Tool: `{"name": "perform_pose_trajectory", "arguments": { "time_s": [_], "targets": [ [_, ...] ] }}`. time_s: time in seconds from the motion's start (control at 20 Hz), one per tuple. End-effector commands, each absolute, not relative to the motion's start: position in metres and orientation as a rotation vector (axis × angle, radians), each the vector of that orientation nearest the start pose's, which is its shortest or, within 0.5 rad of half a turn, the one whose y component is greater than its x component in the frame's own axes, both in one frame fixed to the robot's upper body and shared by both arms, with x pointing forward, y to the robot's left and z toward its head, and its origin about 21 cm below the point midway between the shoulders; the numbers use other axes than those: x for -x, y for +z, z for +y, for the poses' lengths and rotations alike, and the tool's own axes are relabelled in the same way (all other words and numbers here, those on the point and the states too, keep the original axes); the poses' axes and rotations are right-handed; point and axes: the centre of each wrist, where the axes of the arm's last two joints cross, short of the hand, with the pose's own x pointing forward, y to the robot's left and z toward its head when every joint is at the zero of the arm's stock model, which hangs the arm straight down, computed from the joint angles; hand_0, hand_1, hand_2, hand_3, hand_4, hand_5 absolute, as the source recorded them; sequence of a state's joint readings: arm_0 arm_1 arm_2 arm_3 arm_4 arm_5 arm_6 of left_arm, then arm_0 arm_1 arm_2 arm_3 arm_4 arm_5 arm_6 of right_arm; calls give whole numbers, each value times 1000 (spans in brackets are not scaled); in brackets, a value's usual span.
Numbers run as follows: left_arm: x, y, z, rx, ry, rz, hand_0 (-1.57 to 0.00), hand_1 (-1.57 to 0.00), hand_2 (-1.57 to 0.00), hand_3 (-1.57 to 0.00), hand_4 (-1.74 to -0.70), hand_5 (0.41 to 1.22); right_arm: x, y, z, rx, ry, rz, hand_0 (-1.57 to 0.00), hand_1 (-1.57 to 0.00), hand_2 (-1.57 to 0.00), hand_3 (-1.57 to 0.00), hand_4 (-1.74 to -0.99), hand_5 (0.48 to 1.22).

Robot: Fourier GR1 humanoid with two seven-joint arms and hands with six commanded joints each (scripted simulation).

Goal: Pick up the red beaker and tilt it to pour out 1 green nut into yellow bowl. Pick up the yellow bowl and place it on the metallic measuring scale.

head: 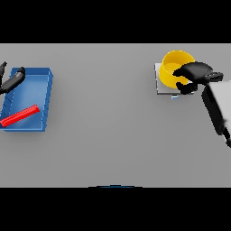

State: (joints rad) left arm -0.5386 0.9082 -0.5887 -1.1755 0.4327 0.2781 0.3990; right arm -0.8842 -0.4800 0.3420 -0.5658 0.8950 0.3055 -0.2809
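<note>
The yellow bowl (173, 67) stands on the metallic measuring scale (163, 86) at the far right of the table. My right hand (195, 73) is at the bowl's right side, with fingers curled over the rim and the thumb below against the wall. The red beaker (20, 115) lies on its side in the blue tray (47, 90) at the far left. My left hand (12, 81) hovers at the tray's far left edge, fingers relaxed and holding nothing. No green nut shows; the bowl's inside is partly hidden by my hand.
My right forearm (217, 106) reaches in from the right edge, just right of the scale. The wide grey table (108, 117) lies between the tray and the scale.
</note>
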Motion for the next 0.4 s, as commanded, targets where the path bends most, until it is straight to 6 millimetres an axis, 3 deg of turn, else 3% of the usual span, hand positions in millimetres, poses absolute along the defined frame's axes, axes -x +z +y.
{"name": "perform_pose_trajectory", "arguments": {
  "time_s": [0.0, 0.2, 0.35],
  "targets": [
    [-341, 102, 344, -594, -408, -1092, 1, 1, 1, 1, -723, 705, -433, 74, -284, 651, 1660, -1046, -188, -304, -446, -490, -1485, 859],
    [-344, 103, 347, -590, -404, -1097, 1, 1, 1, 1, -722, 697, -433, 73, -282, 646, 1666, -1014, -77, -124, -202, -352, -1431, 799],
    [-344, 105, 348, -587, -404, -1100, 1, 1, 1, 1, -720, 693, -433, 76, -284, 641, 1643, -998, -39, -63, -103, -272, -1410, 759]
  ]
}}
